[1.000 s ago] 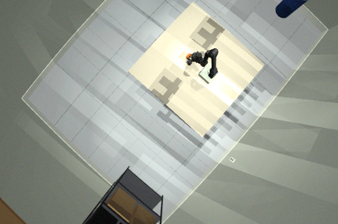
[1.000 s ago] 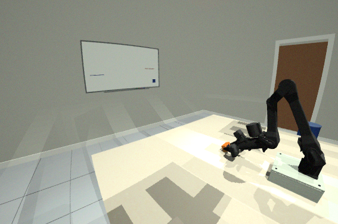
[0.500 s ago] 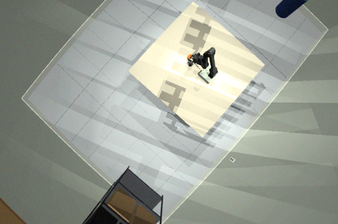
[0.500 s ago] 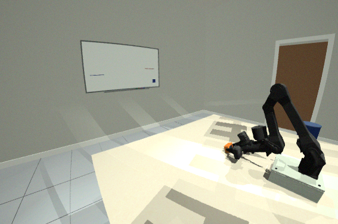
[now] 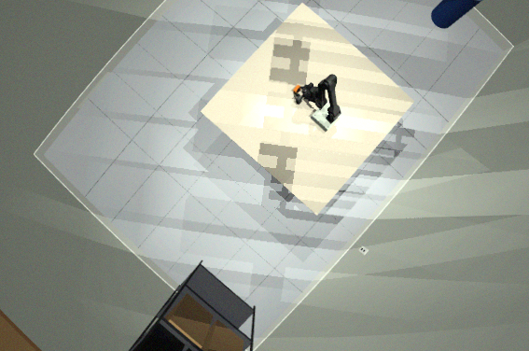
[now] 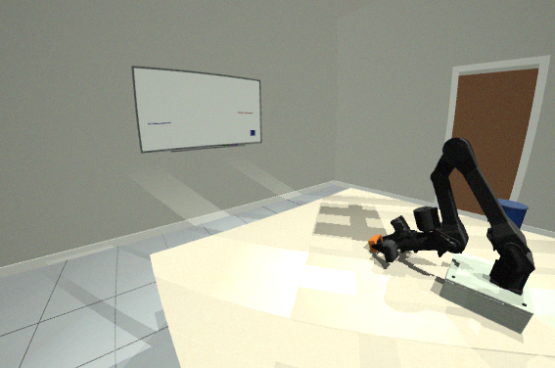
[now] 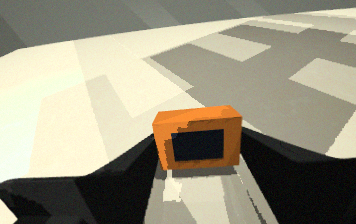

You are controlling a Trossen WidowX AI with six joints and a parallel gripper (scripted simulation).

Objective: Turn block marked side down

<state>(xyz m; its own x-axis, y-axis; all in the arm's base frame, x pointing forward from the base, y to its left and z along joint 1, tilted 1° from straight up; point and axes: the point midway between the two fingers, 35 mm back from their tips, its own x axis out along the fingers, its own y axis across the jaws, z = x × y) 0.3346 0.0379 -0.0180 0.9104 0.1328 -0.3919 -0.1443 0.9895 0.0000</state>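
The orange block (image 5: 297, 89) (image 6: 375, 240) (image 7: 200, 115) is between the fingers of my gripper (image 5: 298, 93) (image 6: 379, 245) (image 7: 196, 134), which is shut on it. The block's dark marked side (image 7: 197, 145) faces back toward the wrist camera, sideways rather than down. The gripper reaches out nearly level, low over the pale table (image 5: 241, 112) (image 6: 228, 294) (image 7: 55, 105). The block's far side is hidden, and whether its lower edge touches the table cannot be told.
The arm's pale base box (image 5: 322, 119) (image 6: 485, 299) stands on the table behind the gripper. Dark shadow patches (image 5: 287, 61) (image 6: 347, 217) fall on the table top. A blue bin (image 5: 446, 16) (image 6: 514, 210) and a dark shelf unit (image 5: 219, 296) stand off the table.
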